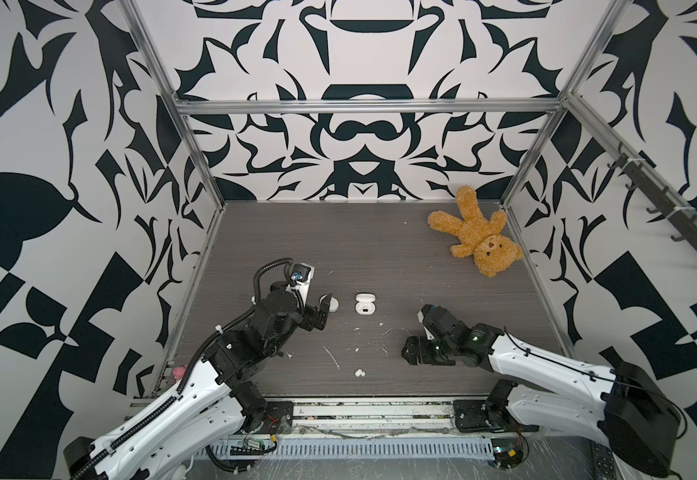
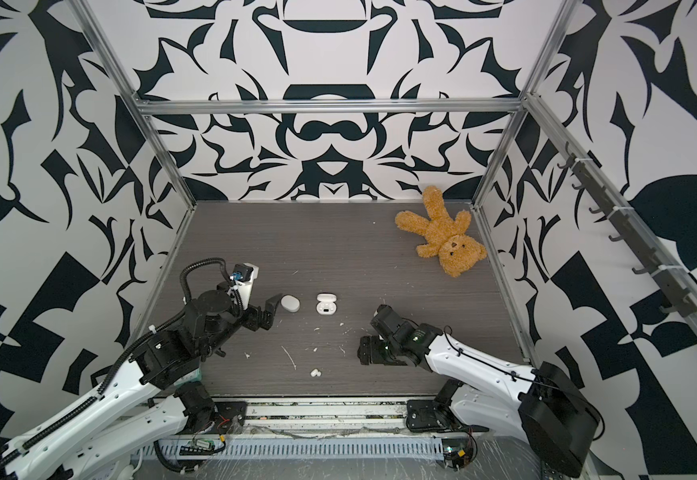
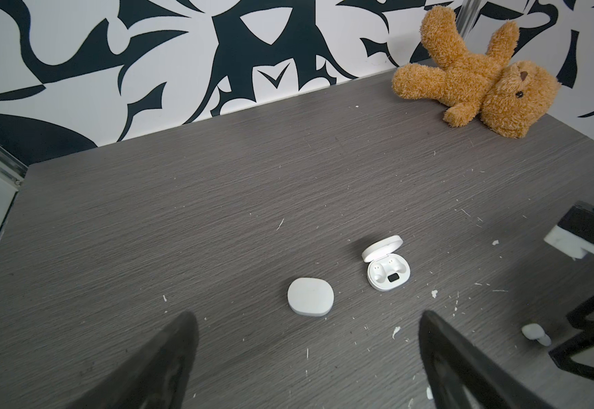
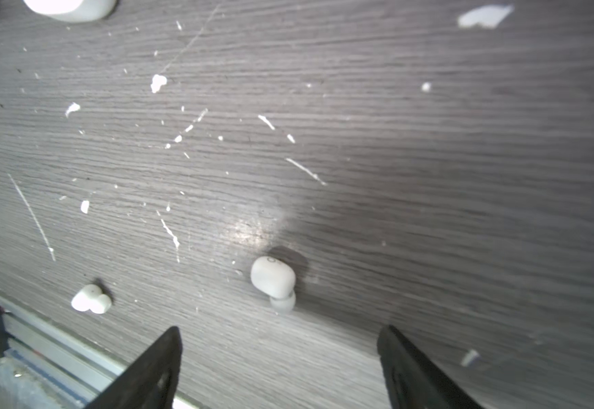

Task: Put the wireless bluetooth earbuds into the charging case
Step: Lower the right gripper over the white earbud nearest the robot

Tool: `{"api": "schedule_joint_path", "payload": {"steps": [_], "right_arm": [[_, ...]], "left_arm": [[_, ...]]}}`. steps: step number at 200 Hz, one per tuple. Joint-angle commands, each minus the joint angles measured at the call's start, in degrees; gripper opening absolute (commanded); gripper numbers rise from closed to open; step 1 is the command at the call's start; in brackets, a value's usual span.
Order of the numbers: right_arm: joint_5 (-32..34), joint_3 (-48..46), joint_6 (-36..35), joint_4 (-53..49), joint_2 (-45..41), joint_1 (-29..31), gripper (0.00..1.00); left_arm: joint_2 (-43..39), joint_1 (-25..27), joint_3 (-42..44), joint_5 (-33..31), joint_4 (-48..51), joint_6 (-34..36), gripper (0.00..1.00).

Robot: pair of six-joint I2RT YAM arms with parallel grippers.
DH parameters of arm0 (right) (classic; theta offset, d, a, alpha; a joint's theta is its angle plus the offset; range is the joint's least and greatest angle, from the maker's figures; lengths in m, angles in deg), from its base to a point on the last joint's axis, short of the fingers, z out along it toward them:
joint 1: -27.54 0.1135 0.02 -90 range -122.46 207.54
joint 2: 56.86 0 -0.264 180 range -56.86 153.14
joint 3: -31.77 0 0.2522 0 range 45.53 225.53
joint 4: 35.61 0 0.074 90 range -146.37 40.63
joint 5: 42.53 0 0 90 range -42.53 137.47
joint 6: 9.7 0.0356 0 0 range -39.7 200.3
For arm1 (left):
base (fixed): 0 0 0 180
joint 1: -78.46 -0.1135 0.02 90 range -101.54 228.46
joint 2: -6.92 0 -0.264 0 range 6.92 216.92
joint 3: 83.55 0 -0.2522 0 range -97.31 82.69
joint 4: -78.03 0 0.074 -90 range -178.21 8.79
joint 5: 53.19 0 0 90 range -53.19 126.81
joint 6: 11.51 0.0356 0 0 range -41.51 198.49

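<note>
1. One earbud (image 4: pixel 273 281) lies on the gray table (image 1: pixel 380 249), just in front of the right gripper (image 4: pixel 279 329). Its fat end points away from the gripper. Its small round tip points toward the gripper, so its long way runs toward the gap between the fingers.
2. The right gripper's two fingers are wide apart. Nothing is between them, and they do not touch the earbud.
3. A second earbud (image 1: pixel 359 372) lies alone near the front edge of the table. In both top views its two bumps sit side by side, left to right.
4. The open case (image 1: pixel 364 302) sits in the middle of the table. Its lid is flipped back toward the far wall. Its two holes are empty, next to a little black square.
5. The closed case (image 3: pixel 310 296) lies flat just beside the open case, on its left in both top views. Its lid is down, so what is inside cannot be seen.
6. The left gripper (image 3: pixel 306 320) has its fingers wide apart and holds nothing. The closed case lies just in front of them.
7. A brown teddy bear (image 1: pixel 477 235) lies in the far right corner. Small white flecks (image 4: pixel 158 82) dot the table.
</note>
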Motion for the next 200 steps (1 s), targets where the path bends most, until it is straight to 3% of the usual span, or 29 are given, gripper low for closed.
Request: {"api": "schedule_joint_path", "payload": {"steps": [1,93,171,200], "right_arm": [[-2.01,0.35,1.46,3.45,0.8,0.4,0.8],[-0.82,2.37,0.54,5.51,5.29,1.83,0.64],[-0.15,4.5,3.18,7.77,7.05,7.58,0.56],[1.56,6.54,2.67,2.88,5.92,7.96,0.53]], "left_arm": [[0.23,-0.19,0.36,0.69,-0.85,-0.04,0.99],[0.42,-0.18,0.51,1.12,-1.01,0.07,0.99],[0.53,-0.15,0.48,1.77,-1.01,0.17,0.99],[0.41,-0.14,0.57,1.81,-0.88,0.12,0.99]]}}
